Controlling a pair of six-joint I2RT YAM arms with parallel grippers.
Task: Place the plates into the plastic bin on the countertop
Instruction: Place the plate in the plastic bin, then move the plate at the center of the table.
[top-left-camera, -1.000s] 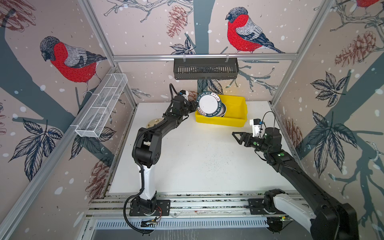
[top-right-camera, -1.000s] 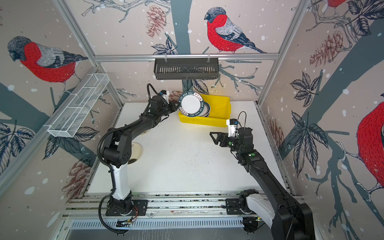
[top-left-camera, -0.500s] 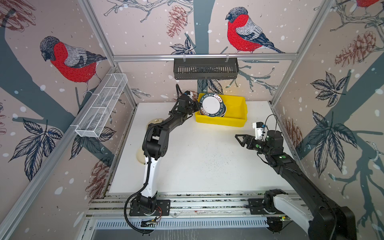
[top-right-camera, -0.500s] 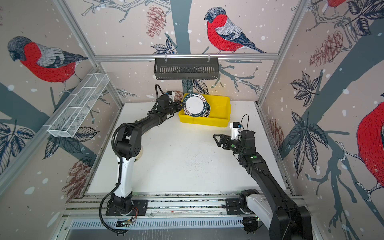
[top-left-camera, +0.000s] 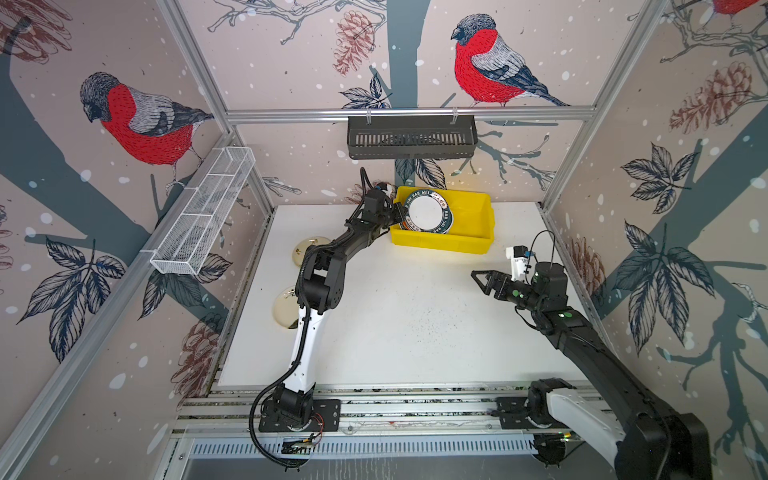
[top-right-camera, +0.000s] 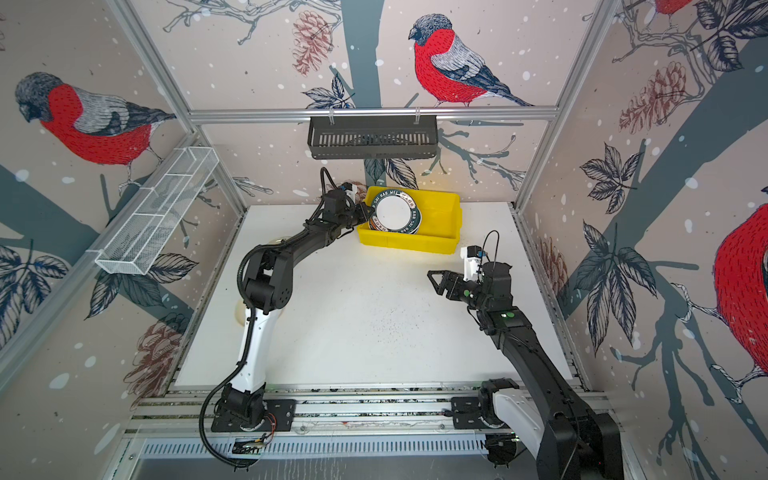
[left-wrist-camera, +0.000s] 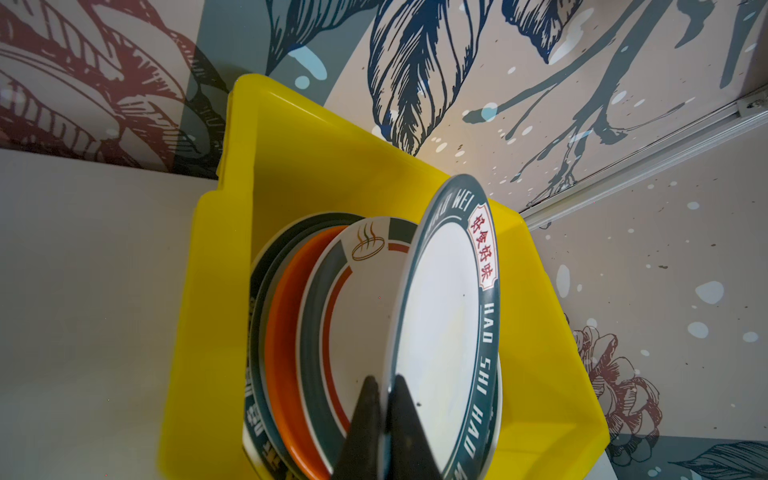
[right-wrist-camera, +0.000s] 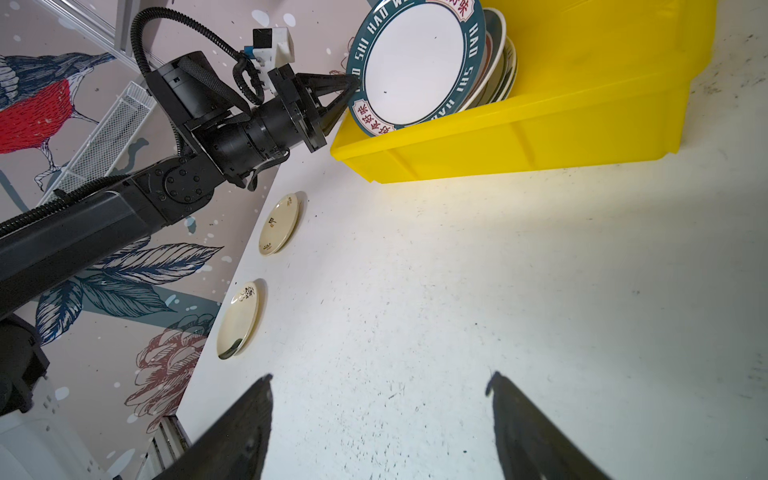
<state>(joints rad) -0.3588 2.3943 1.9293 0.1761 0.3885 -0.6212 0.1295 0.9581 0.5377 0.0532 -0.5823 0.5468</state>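
In both top views the bin (top-left-camera: 473, 245) (top-right-camera: 436, 241) sits at the far edge of the countertop (top-left-camera: 415, 324), a little right of centre. The left arm stretches out to the bin's left end, where the left gripper (top-left-camera: 401, 212) meets the rim of a green-rimmed plate (top-left-camera: 430, 214). That plate stands tilted in the left half of the bin, on a stack (top-left-camera: 405, 226) of other plates. By the countertop's left edge lie the far cream plate (top-left-camera: 309, 251) and the near cream plate (top-left-camera: 284, 307), both flat and partly behind the left arm. The right gripper (top-left-camera: 480, 279) hangs over the right side, nearer than the bin and well apart from it, pointing left.

From the left wrist, the two fingers (left-wrist-camera: 365, 419) sit one on each side of the plate's rim with only a slit between them. Whether they pinch the rim or merely flank it, I cannot tell. The plate leans steeply over the stack: a white plate with a red and green band, then an orange plate (left-wrist-camera: 282, 353), then dark-rimmed ones. All of them are inside the bin.

From the right wrist, the right gripper's fingers (right-wrist-camera: 249, 415) stand wide apart with nothing between them, only speckled countertop below. Farther off, the left gripper touches the plate's rim over the bin's left end. The plate's lower edge is down inside the bin, against the stack. The two cream plates lie along the left edge.
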